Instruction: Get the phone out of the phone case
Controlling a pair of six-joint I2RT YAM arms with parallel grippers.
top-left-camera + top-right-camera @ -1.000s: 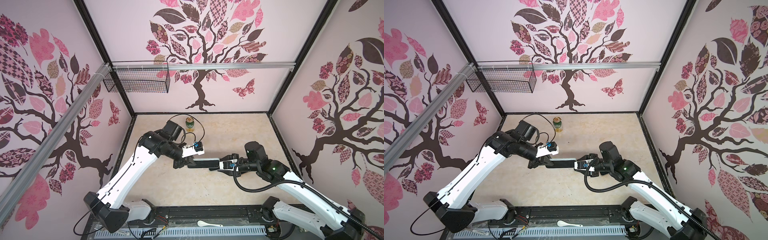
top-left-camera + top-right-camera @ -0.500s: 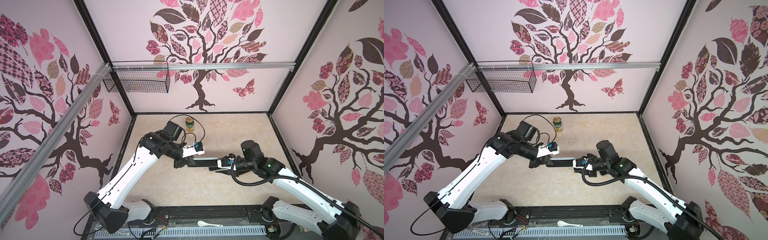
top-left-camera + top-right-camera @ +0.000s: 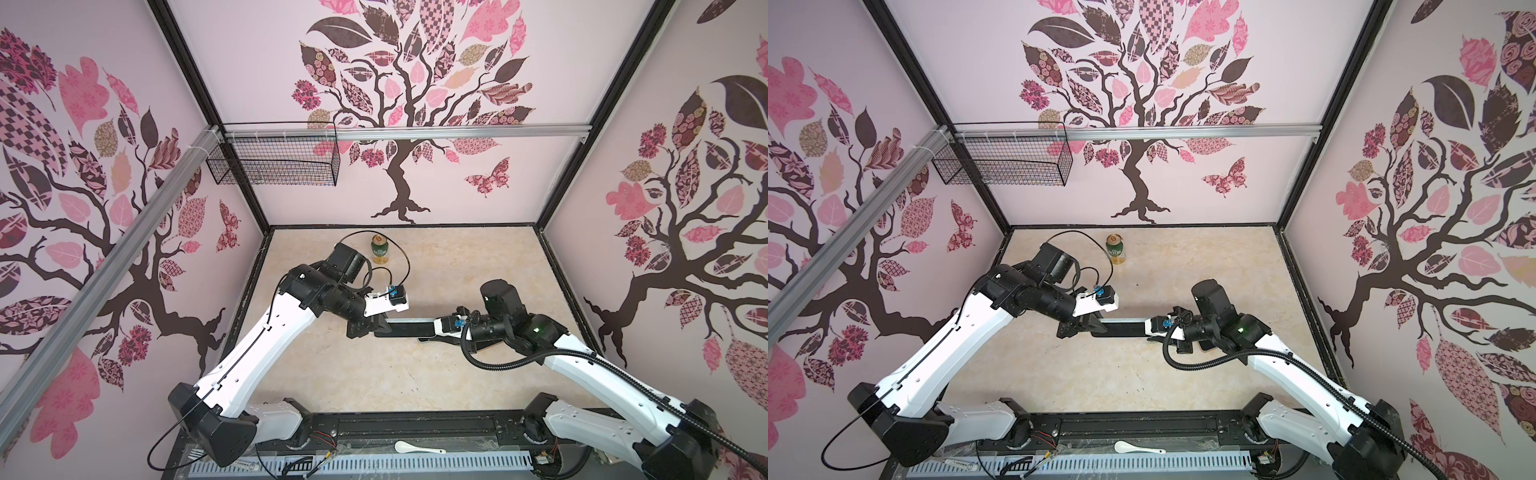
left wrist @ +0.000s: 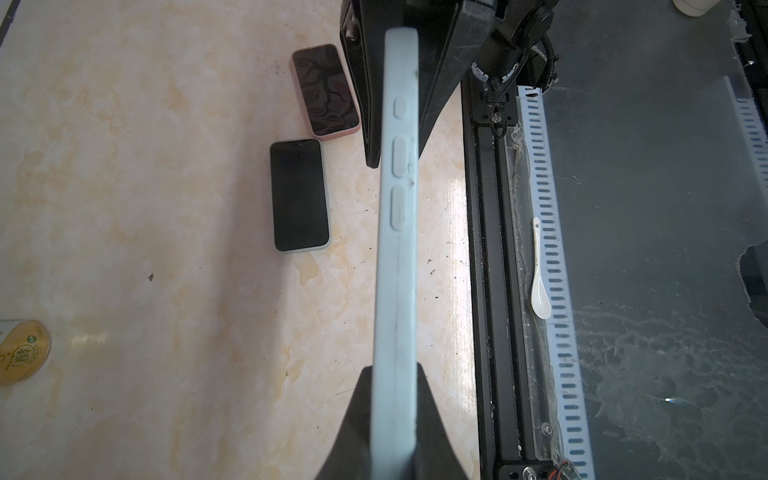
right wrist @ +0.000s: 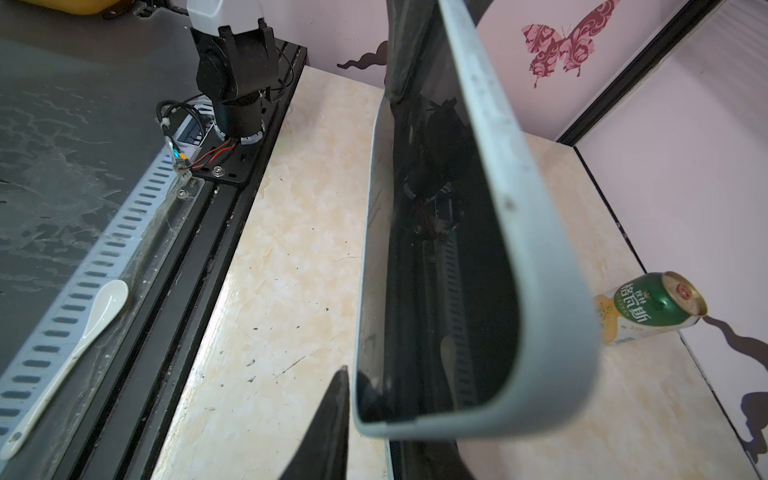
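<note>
Right wrist view: phone case, far end out of sight.

Place: you're looking into a robot test booth (a lab rig, not a home).
Walls: tree-decal panels, black frame.
Fittings: aluminium rail, wire basket.
Base: marble-look tabletop, arms on black mounting rail.

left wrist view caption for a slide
Pale blue cased phone held edge-on between black jaws, with a pink-cased phone and a pale-cased phone on beige tabletop
</note>
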